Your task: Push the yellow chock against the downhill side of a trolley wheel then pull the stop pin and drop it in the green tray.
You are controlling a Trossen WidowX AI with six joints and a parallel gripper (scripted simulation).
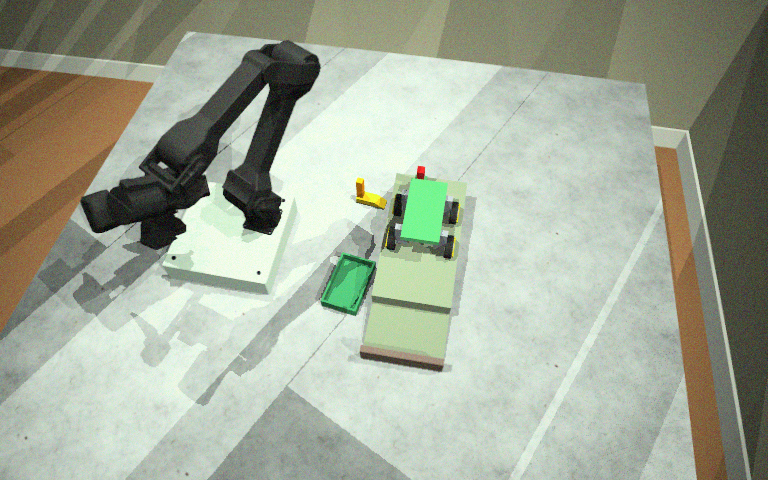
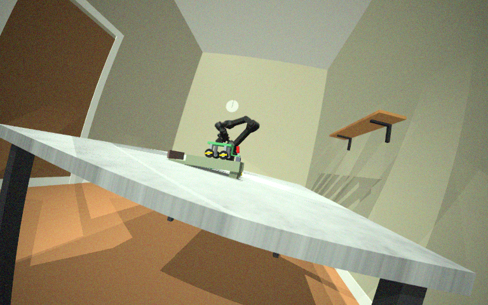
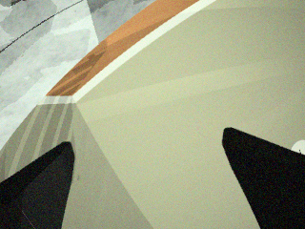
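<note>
The trolley [image 1: 423,210] [image 2: 220,145] has a green deck and black wheels and stands on the upper part of the pale green ramp [image 1: 413,283] [image 2: 201,162]. The red-headed stop pin [image 1: 420,171] [image 2: 237,150] stands at its uphill end. The yellow chock [image 1: 369,195] lies on the table just left of the ramp, beside the uphill left wheel and apart from it. The green tray [image 1: 338,308] lies left of the ramp, lower down. My gripper [image 1: 89,212] [image 3: 149,143] is open and empty. It sits far left of the trolley, near the table's left edge, pointing away from the table.
The arm's white base plate [image 1: 226,266] lies left of the tray. A brown stop block [image 1: 400,357] [image 2: 176,154] closes the ramp's downhill end. The table edge and the orange floor lie close beyond the gripper.
</note>
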